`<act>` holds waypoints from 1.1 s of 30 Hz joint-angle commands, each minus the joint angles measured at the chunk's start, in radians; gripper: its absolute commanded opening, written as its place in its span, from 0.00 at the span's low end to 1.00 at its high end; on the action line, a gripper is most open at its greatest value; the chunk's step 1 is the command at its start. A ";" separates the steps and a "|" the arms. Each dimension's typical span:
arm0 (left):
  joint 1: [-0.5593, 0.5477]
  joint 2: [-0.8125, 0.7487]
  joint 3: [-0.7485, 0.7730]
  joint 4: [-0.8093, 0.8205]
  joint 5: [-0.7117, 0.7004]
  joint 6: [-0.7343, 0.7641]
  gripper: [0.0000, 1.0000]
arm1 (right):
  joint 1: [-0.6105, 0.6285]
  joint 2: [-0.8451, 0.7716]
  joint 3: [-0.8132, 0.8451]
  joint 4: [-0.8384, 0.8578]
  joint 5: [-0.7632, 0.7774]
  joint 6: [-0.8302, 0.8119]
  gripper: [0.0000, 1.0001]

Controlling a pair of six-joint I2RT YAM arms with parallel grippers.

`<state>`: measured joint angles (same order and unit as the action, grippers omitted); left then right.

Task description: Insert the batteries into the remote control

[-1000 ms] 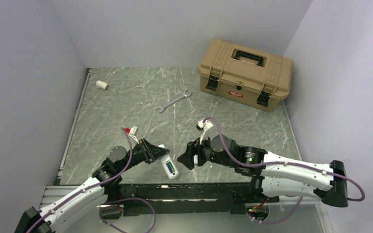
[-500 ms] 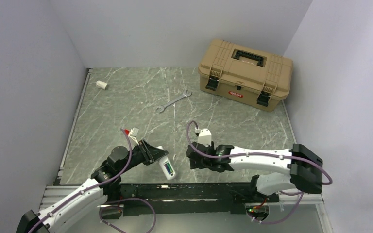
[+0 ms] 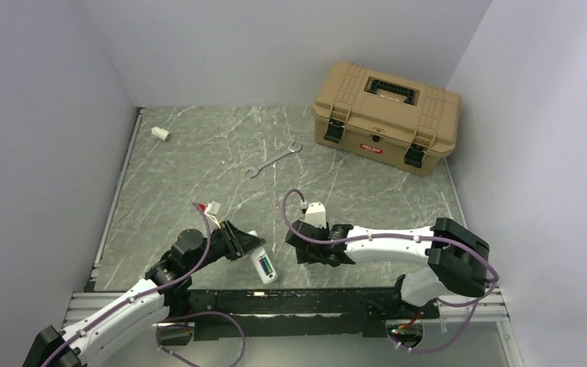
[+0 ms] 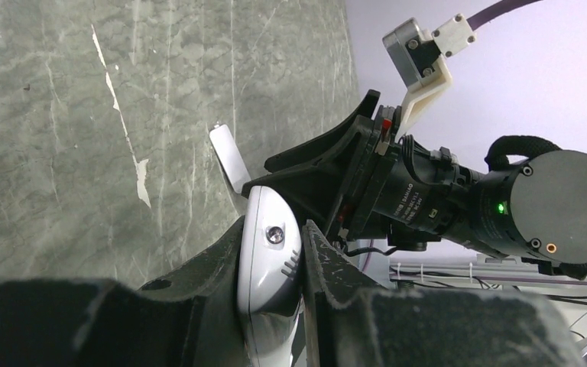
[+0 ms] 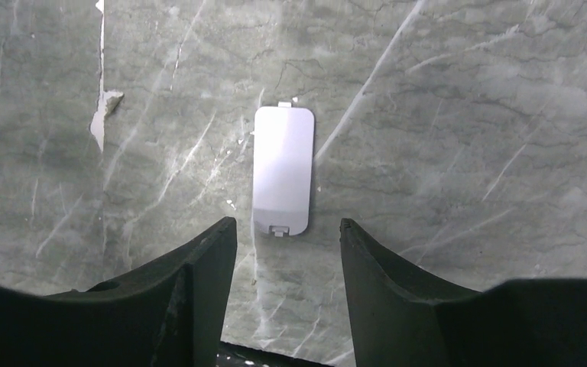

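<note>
My left gripper (image 3: 254,246) is shut on the remote control (image 3: 264,265), a slim white bar held near the table's front edge. The recess in its face shows a green and a dark blue strip, the batteries (image 3: 268,268). In the left wrist view the remote (image 4: 269,252) is clamped between the two fingers. My right gripper (image 3: 306,251) is just right of the remote, pointing down at the table, open and empty. In the right wrist view its fingers (image 5: 199,267) stand apart just short of a small loose white tab (image 5: 283,170) lying flat on the table. The tab also shows in the left wrist view (image 4: 228,157).
A tan toolbox (image 3: 386,115) stands shut at the back right. A metal wrench (image 3: 272,159) lies mid-table. A short white tube stub (image 3: 160,133) lies at the back left. Walls close in left, right and behind.
My right arm has come down and its gripper has turned down toward the table beside the remote. My left gripper and the remote have barely moved.
</note>
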<state>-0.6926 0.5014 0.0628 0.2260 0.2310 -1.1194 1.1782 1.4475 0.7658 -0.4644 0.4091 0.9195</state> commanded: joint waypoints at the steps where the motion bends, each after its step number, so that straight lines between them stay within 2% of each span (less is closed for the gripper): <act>1: -0.002 -0.010 0.029 0.073 0.018 0.003 0.00 | -0.018 0.018 0.024 0.048 -0.012 -0.016 0.53; 15: -0.004 -0.038 0.020 0.053 0.013 -0.002 0.00 | -0.037 0.092 0.070 0.045 -0.048 -0.062 0.44; 33: -0.003 -0.036 0.018 0.062 0.017 -0.005 0.00 | -0.037 0.148 0.099 -0.048 -0.032 -0.045 0.36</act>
<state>-0.6926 0.4728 0.0628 0.2272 0.2314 -1.1210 1.1439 1.5837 0.8425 -0.4557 0.3618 0.8608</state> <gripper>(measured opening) 0.301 0.369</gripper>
